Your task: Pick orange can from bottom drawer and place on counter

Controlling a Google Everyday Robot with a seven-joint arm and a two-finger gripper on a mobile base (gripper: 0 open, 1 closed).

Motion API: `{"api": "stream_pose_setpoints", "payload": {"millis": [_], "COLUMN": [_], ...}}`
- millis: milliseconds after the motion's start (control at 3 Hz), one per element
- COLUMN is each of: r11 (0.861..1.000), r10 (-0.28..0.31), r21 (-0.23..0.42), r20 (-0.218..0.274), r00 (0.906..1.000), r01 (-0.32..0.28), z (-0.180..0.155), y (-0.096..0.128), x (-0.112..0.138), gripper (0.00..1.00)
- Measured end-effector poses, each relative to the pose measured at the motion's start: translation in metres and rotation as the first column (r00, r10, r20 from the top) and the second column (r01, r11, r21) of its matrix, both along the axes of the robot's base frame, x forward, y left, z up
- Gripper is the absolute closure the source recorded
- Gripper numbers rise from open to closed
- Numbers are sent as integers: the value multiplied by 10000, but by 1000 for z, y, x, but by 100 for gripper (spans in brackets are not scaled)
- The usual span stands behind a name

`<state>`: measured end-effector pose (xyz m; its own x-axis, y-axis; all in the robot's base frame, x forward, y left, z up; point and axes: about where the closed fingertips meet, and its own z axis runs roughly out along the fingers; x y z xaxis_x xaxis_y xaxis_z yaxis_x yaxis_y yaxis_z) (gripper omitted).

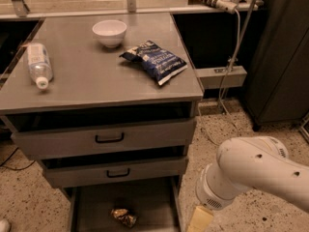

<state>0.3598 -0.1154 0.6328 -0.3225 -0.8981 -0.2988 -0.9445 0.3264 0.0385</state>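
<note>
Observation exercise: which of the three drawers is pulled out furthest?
The bottom drawer, holding the orange can; the handled two sit further in. The gripper hangs right of it.

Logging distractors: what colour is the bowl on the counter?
The bowl is white, camera view; gripper sits low, right of the bottom drawer.

The white arm (251, 173) hangs low at right, claw (199, 220) pointing down

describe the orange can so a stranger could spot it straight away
Under the grey counter, the bottom drawer stands open at floor level. The orange can lies alone inside, left of the gripper. It is small, crumpled and golden, unlike the clear bottle up top.
</note>
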Motion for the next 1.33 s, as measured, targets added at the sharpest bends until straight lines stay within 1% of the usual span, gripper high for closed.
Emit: {"api": "stream_pose_setpoints", "payload": {"millis": [333,667,1000,1333], "r11": [10000,9998,9995,9998], "r10": [3,115,241,192], "r21": [-3,-142,-171,132], "r20": [-8,-286,-639,-1217], "r00": [10000,9995,9977,9924], "r01": [-3,-119,-253,-178], "z": [0,-38,-103,-173], "y": [0,5,19,39], "x": [0,1,18,25], "gripper": [0,0,0,0]}}
